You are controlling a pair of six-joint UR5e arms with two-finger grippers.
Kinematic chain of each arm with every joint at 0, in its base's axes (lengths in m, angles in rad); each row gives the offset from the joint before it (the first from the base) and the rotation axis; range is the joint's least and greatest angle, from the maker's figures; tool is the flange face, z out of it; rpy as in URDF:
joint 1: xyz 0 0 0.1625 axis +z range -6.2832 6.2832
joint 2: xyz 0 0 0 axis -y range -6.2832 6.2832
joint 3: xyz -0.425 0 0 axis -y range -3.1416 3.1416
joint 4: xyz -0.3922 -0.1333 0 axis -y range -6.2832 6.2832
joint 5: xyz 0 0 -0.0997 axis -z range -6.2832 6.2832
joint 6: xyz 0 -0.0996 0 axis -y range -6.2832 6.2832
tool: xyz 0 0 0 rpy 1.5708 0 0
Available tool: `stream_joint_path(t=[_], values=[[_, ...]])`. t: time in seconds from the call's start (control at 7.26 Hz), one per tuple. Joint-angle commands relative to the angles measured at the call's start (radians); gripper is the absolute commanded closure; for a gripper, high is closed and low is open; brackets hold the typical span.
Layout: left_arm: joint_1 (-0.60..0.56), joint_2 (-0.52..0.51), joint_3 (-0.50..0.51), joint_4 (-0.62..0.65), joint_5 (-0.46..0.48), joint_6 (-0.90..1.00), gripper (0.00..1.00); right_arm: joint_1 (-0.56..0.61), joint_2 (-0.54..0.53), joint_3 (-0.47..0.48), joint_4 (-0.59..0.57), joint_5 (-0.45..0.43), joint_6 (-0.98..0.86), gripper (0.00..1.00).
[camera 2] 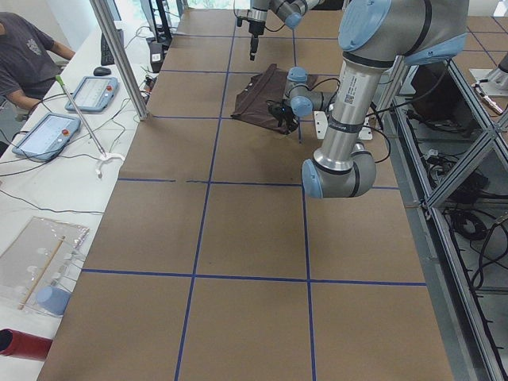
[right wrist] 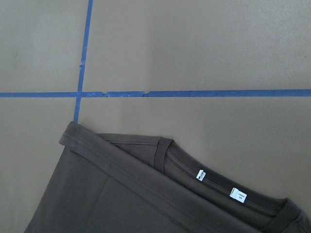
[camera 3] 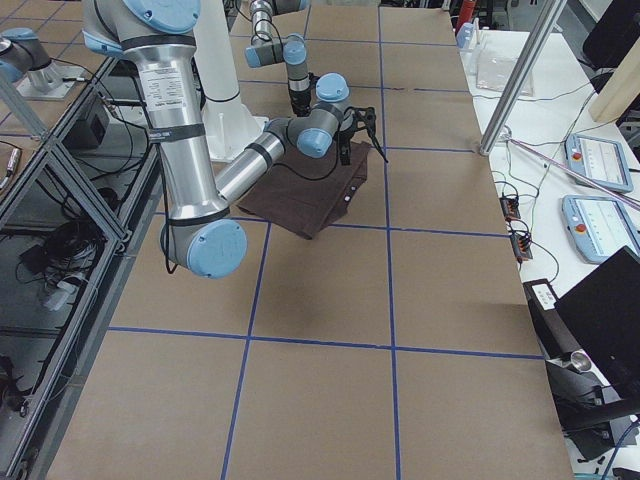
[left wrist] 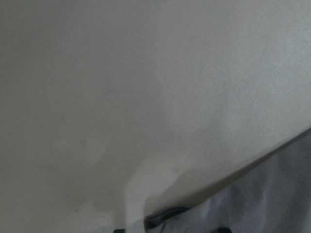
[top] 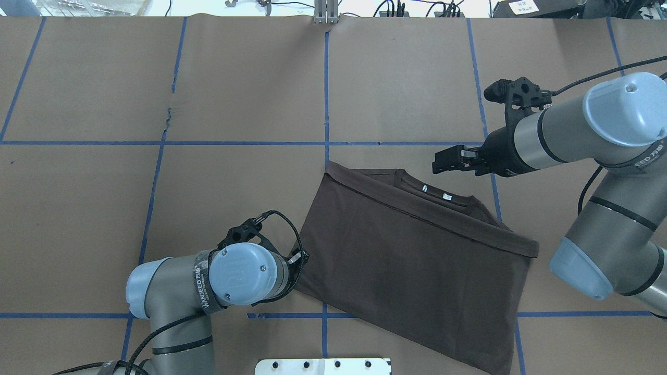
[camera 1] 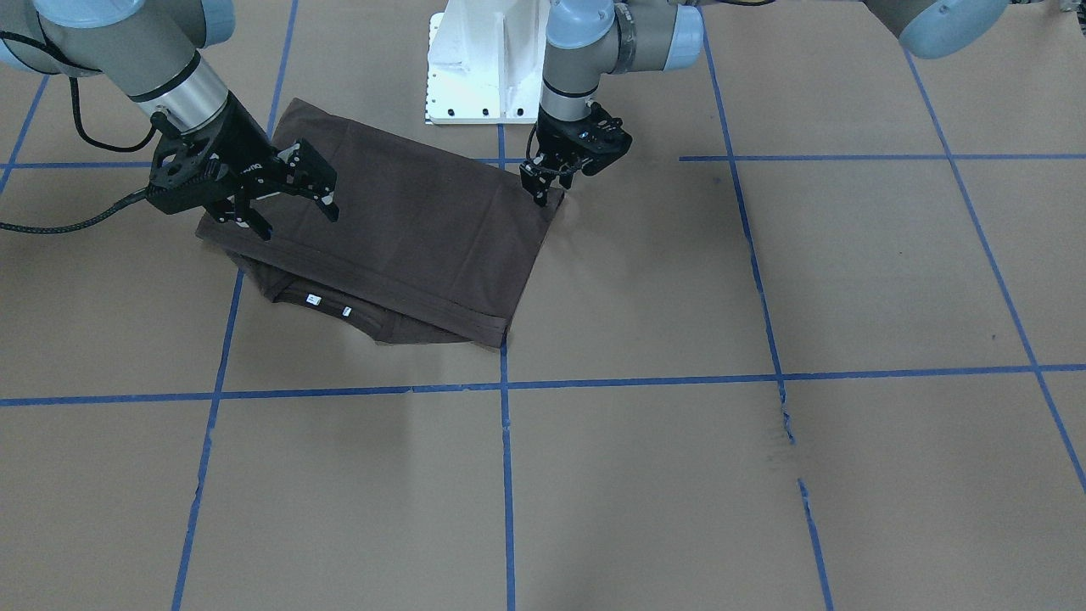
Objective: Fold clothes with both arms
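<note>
On the paper-covered table (top: 234, 78), seen from overhead, the T-shirt (top: 411, 265) lies at 5 o'clock from centre, just ahead of the white pedestal (camera 1: 475, 68). It is folded once, with the hem laid just short of the collar (right wrist: 214, 177), so the neck labels (right wrist: 238, 195) stay exposed. The left arm (top: 172, 291) points straight down at the shirt's 9 o'clock corner, probably to pin or pick it for the next fold. The right arm (top: 573, 125) reaches past the collar at 1 o'clock, off the cloth. The left gripper (camera 1: 536, 193) is at the corner fabric, its fingers still parted, but whether they are closing cannot be told. The right gripper (camera 1: 293, 219) has its fingers spread wide and holds nothing, likely lining up on the collar-side edge.
</note>
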Motion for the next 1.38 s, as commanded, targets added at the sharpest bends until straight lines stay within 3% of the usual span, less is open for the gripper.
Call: stream_joint_path(t=[0.0,0.55,0.83,1.1,1.24], values=[[-0.005,-0.002,-0.001,0.002,0.012,-0.010,1.00,0.001,0.000,0.000,0.001,0.000,0.001,0.00],[-0.077,0.012,-0.013,0.006,0.006,0.075,1.00,0.001,-0.001,-0.002,0.002,-0.008,0.001,0.00],[-0.193,0.012,0.017,0.003,0.006,0.202,1.00,0.002,0.000,0.000,0.001,0.004,0.001,0.00],[-0.345,-0.020,0.152,-0.058,0.008,0.351,1.00,0.004,0.002,0.003,-0.001,0.003,0.004,0.00],[-0.408,-0.079,0.286,-0.131,0.008,0.409,1.00,0.004,0.002,0.003,0.001,0.003,0.006,0.00]])
